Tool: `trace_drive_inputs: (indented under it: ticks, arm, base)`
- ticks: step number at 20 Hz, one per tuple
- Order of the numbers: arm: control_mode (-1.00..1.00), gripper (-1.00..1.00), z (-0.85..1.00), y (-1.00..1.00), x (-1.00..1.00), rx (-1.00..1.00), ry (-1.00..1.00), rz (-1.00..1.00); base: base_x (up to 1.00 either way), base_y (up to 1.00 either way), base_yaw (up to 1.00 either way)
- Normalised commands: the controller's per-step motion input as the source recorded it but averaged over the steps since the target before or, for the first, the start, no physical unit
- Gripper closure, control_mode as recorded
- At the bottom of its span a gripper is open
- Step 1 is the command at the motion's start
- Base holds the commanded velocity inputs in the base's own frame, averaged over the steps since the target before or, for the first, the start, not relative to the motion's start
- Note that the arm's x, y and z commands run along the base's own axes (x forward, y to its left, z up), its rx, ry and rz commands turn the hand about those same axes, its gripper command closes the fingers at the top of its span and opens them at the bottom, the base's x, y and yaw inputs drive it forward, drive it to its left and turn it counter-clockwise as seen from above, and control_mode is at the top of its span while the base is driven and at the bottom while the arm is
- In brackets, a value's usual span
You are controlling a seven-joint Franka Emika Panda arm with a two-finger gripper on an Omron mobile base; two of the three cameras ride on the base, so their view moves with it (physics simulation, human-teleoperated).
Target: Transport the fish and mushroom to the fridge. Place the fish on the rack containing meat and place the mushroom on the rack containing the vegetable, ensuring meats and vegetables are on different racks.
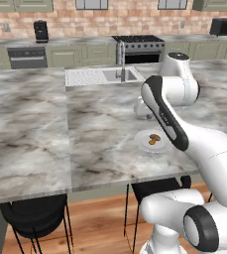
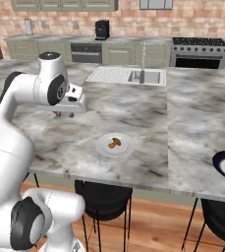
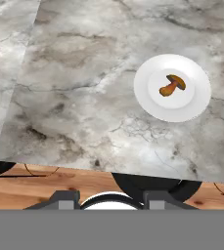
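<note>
A small orange-brown mushroom (image 3: 172, 85) lay on a round white plate (image 3: 191, 110); the gripper (image 2: 65, 113) hovered beside it, jaw state unclear.

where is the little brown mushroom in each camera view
Left base view: the small tan-brown mushroom lies right of centre, beside the white arm.
Right base view: the mushroom lies just below centre, near the counter's front edge.
Hand view: the mushroom lies upper right.
Shared landmark: in all three it sits on the round white plate on the grey marble counter.
</note>
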Motion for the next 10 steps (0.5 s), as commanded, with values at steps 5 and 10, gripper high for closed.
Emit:
trace_drive_inputs:
  ticks: [5,10]
  arm:
    - [-1.0,-1.0,0.0,0.0,-0.54,0.0,-0.02,0.0]
    - [-1.0,-1.0,-0.04,-0.02,-0.75,0.0,-0.01,-0.01]
  base:
    - [0.0,0.0,0.0]
    - [0.0,0.0,0.0]
